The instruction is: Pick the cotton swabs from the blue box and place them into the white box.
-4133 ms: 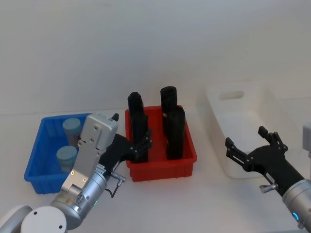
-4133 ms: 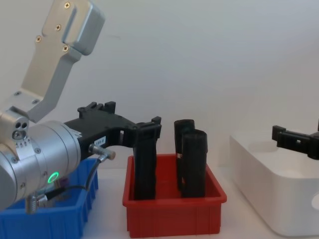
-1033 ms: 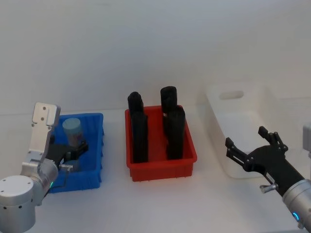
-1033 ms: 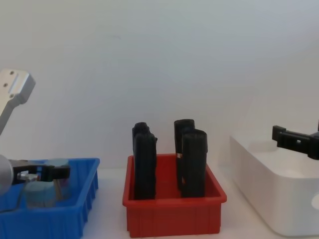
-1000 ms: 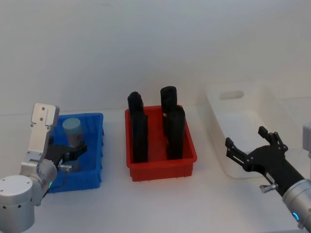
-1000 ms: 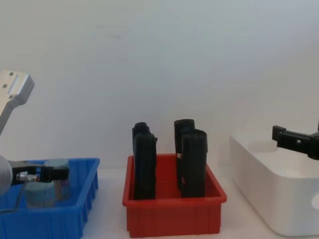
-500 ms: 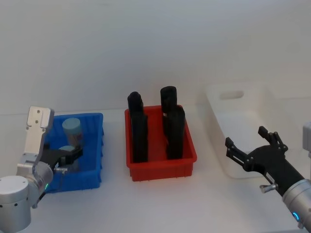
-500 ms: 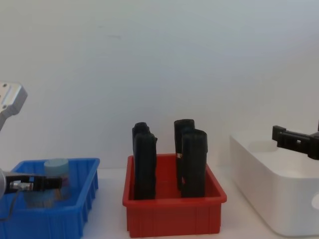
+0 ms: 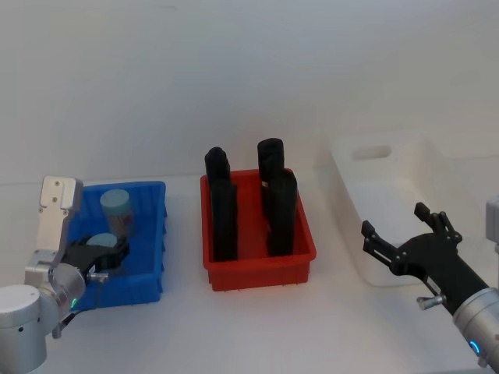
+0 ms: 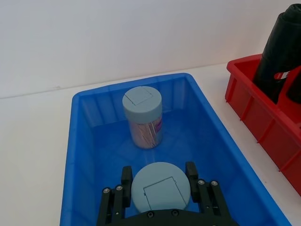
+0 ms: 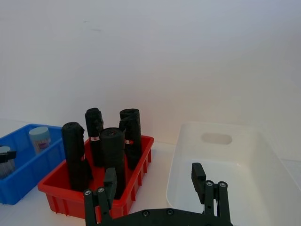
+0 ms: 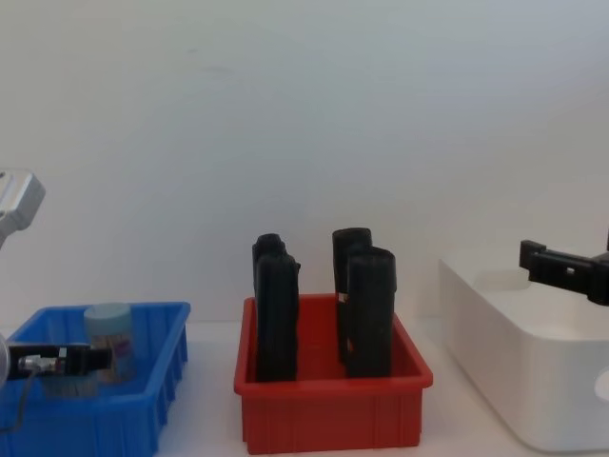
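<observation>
Cotton swabs point(image 9: 116, 210) fill two small clear jars with pale blue lids. Both jars stand inside the blue box point(image 9: 158, 234), on the left part of the white table point(image 9: 257, 327).

The white box point(image 9: 374, 167) is the biggest container and stands on the right, well apart from the blue box. Between the two sits a red bin point(image 9: 257, 274) with four tall black rolls point(image 9: 281, 214) standing upright in it.

The right gripper point(image 9: 394, 219) hangs near the white box's front left corner. Its fingers are spread wide and hold nothing.

The left gripper point(image 9: 105, 253) reaches into the near end of the blue box. In the left wrist view its two fingers point(image 10: 126, 176) are still closing from either side of the near jar point(image 10: 161, 187), at the lid. Whether that jar rests on the box floor cannot be told.

The far jar point(image 10: 142, 117) stands upright just beyond the near jar, toward the box's back wall and apart from the gripper. Beige sticks and a pinkish label show through its side.
</observation>
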Motion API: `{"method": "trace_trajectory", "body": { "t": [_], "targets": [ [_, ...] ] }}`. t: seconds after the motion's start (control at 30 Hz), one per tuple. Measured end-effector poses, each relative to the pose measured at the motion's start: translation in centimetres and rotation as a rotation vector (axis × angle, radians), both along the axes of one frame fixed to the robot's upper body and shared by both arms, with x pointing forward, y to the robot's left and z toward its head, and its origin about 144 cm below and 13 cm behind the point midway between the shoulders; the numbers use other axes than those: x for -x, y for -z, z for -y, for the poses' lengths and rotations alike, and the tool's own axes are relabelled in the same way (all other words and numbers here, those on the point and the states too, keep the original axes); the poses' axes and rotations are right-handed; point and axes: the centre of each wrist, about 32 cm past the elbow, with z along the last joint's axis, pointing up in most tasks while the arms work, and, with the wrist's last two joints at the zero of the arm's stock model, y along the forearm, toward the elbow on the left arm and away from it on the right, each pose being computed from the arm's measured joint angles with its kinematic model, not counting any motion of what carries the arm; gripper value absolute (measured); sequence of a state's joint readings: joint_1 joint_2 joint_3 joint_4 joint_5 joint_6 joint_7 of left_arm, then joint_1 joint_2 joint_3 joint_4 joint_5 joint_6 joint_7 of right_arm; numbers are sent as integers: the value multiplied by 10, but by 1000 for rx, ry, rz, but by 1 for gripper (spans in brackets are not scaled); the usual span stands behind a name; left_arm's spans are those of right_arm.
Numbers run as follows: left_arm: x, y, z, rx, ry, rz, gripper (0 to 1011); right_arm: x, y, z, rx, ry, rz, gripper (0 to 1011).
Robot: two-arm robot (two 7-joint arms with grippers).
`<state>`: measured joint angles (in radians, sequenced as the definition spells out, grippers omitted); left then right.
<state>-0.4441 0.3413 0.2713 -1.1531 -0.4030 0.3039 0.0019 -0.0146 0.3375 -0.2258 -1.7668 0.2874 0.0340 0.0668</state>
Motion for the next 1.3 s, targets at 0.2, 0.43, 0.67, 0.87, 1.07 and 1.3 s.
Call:
{"method": "trace_trajectory", "body": {
  "t": [0.2,0.43,0.67,0.87,1.07,1.3],
  "targets": [
    [1,-1,-1,13,10,10,670,0,0,0,0,0,0,1002],
    [5,-11,1,2,27,47,671,0,0,0,0,0,0,1001],
    [10,-30,4,-31,59,97,671,0,0,0,0,0,0,1002],
    [15,-51,8,-71,111,130,670,0,0,0,0,0,0,1001],
    [18,-69,12,-97,166,138,671,0,0,0,0,0,0,1001],
    [20,-91,18,-119,251,128,670,0,0,0,0,0,0,1001]
  ]
}}
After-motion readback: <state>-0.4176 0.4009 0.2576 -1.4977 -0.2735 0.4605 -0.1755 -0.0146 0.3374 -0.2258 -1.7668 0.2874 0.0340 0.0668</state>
